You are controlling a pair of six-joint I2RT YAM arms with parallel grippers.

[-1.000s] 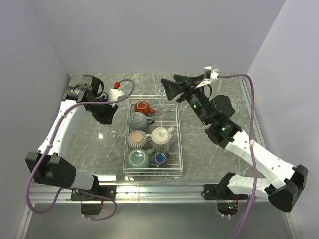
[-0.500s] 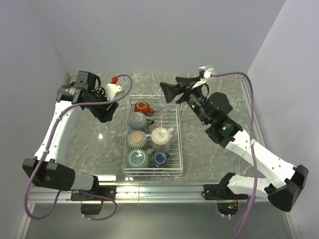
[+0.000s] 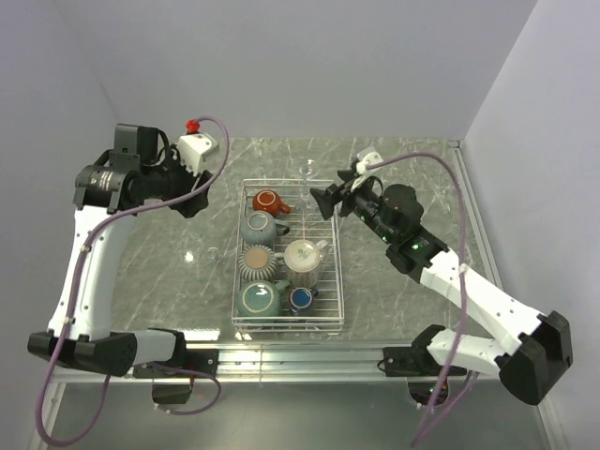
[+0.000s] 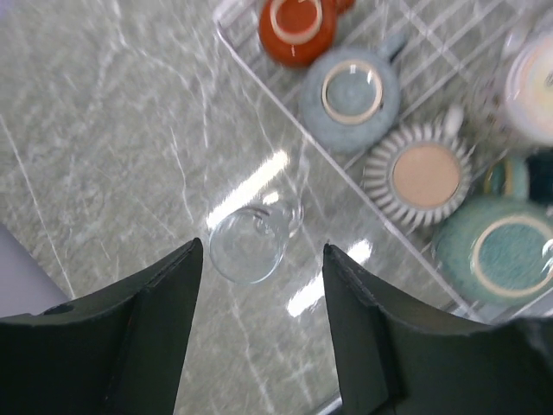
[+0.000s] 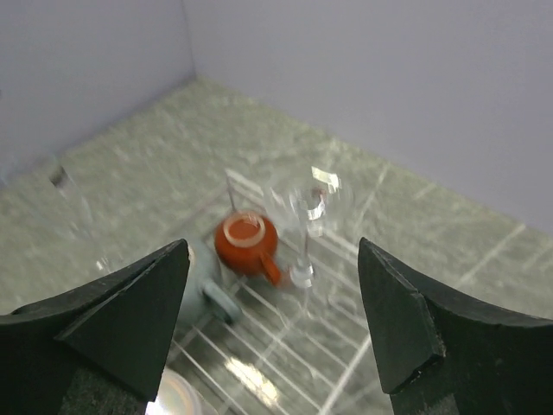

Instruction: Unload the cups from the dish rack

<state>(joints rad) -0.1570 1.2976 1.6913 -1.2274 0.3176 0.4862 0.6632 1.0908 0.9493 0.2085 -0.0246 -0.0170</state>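
Note:
The white wire dish rack (image 3: 324, 230) holds a red-brown mug (image 3: 267, 200), two grey-teal mugs (image 3: 256, 226) (image 3: 256, 298), a ribbed beige cup (image 3: 256, 259), a white mug (image 3: 302, 255) and a small dark-blue cup (image 3: 300, 298). A clear stemmed glass (image 3: 306, 171) (image 5: 307, 226) stands upright at the rack's back end. Another clear glass (image 3: 214, 253) (image 4: 251, 244) stands on the table left of the rack. My left gripper (image 3: 194, 200) (image 4: 262, 249) hangs open high above that glass, apart from it. My right gripper (image 3: 322, 200) (image 5: 272, 246) is open, facing the stemmed glass and the red-brown mug (image 5: 246, 242).
The grey marble table (image 3: 394, 187) is bounded by pale walls on three sides. Part of the rack's right half (image 4: 449, 26) shows bare grid. Purple cables loop from both arms.
My left gripper opened and rose up and left, away from the clear glass on the table. My right gripper swung down toward the rack's back end.

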